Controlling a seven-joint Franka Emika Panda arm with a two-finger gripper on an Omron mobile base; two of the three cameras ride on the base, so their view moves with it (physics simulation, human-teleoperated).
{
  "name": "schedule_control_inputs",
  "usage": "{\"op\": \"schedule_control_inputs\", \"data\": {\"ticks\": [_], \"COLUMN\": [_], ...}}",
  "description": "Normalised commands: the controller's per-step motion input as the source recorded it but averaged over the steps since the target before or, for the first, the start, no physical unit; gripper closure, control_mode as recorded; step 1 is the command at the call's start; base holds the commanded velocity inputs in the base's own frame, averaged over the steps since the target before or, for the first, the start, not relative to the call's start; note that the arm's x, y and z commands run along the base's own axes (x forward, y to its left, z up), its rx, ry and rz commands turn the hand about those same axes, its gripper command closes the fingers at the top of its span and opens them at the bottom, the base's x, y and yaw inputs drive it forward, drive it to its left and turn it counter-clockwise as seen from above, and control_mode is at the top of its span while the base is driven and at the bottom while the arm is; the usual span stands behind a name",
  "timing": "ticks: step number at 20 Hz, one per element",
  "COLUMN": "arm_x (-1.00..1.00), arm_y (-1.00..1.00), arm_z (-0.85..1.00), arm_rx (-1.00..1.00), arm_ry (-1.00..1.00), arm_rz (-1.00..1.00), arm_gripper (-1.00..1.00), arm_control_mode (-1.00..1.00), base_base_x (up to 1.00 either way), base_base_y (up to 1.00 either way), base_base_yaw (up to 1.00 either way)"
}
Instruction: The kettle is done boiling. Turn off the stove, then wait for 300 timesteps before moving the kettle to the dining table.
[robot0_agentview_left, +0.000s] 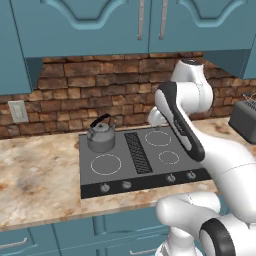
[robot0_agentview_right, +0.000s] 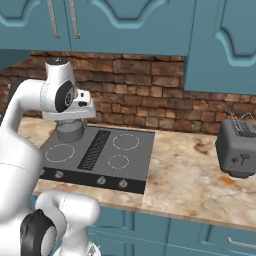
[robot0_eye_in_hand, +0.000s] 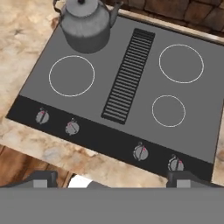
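One kettle (robot0_agentview_left: 101, 135) sits on the back-left burner of the stove (robot0_agentview_left: 142, 172), which has four rings and four front knobs. One toaster (robot0_agentview_right: 239, 147) stands at the counter's (robot0_agentview_right: 190, 180) right end. The tool (robot0_eye_in_hand: 112, 178) hangs open above the stove's front edge, holding nothing.

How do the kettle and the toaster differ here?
The kettle is rounded, with an arched black handle and a lid knob; the toaster is boxy, with slots on top. The kettle sits on the stove, on its back left burner; the toaster stands on the stone counter to the stove's right. Both are grey metal and upright.
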Motion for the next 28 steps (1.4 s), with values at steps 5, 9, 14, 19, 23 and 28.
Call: {"op": "schedule_control_inputs", "data": {"ticks": [5, 9, 14, 19, 23, 28], "arm_x": [-0.04, -0.01, -0.04, -0.07, -0.01, 0.0], "arm_y": [0.22, 0.2, 0.1, 0.13, 0.18, 0.22], "arm_z": [-0.26, -0.31, -0.27, -0.32, -0.31, -0.23], "arm_rx": [-0.06, -0.06, -0.03, -0.02, -0.01, 0.0], "arm_ry": [0.0, 0.0, 0.0, 0.01, 0.03, 0.02], "arm_rz": [0.14, 0.14, 0.09, 0.04, 0.03, 0.02], "arm_gripper": [-1.0, -1.0, -1.0, -1.0, -1.0, -1.0], "arm_control_mode": [-1.0, -1.0, -1.0, -1.0, -1.0, -1.0], "base_base_x": [0.0, 0.0, 0.0, 0.0, 0.0, 0.0], "base_base_y": [0.0, 0.0, 0.0, 0.0, 0.0, 0.0], "base_base_yaw": [0.0, 0.0, 0.0, 0.0, 0.0, 0.0]}}
